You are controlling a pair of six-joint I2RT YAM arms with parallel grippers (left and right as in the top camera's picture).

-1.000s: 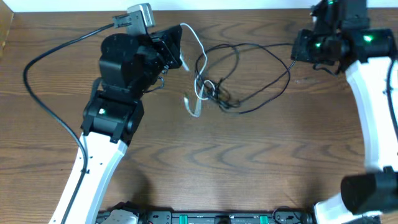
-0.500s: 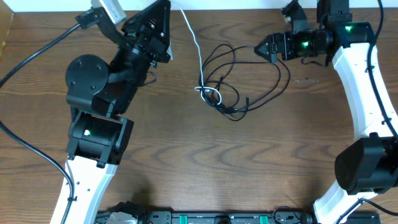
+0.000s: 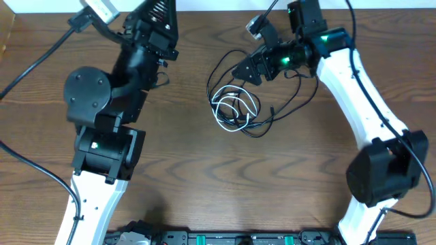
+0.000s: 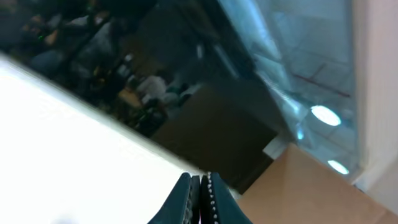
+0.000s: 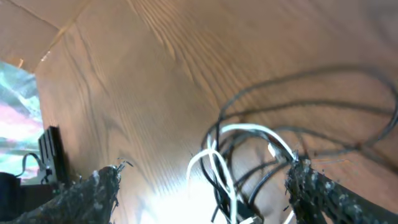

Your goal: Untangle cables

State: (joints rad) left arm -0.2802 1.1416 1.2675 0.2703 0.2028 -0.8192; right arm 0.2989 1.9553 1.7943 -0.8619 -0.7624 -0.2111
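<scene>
Tangled cables (image 3: 235, 112), mostly black with one white, lie bunched on the desk (image 3: 225, 177). The right fingers (image 5: 93, 193) hang spread wide high over the tangle's far side, seemingly poised to pick out a loop. The left fingers (image 4: 186, 200), pressed together on nothing visible, are raised well left of the tangle, likely to leave room.

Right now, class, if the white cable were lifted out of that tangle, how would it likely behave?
Probably floppy: the white cable lies in loose curling loops. Likely light, being so thin. It would probably drag the black cables along, since they cross its loops.
</scene>
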